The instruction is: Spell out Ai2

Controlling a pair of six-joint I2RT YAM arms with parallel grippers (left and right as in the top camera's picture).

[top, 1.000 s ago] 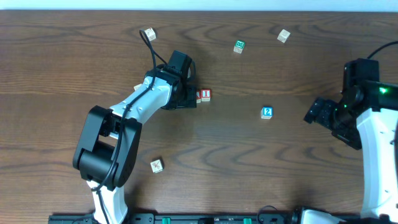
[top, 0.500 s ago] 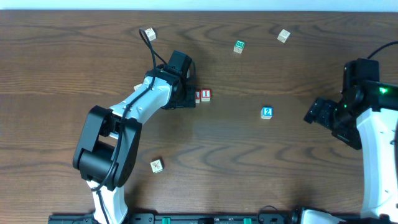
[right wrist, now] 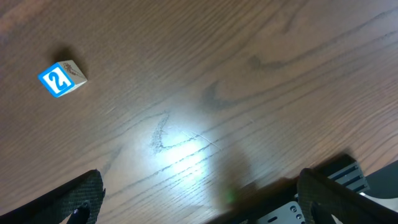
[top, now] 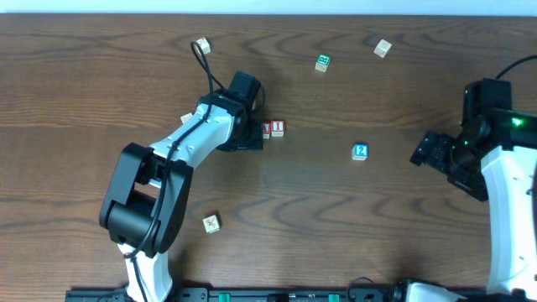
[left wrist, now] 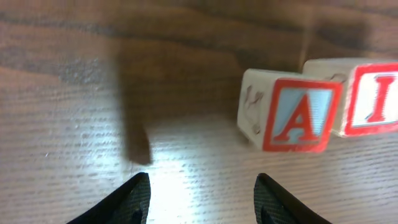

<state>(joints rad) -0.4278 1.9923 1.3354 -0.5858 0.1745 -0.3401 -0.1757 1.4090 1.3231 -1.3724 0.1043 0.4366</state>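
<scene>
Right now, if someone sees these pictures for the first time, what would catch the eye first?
The red A block and I block sit side by side near the middle of the table, just ahead of the open left hand. Next comes the blue 2 block, alone to their right, between them and the open right hand.

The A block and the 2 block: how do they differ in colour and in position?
The A block bears a red letter in a red frame; the 2 block bears a blue numeral in a blue frame. The A block sits beside the I block; the 2 block stands alone. Both are small pale cubes on the table.
</scene>
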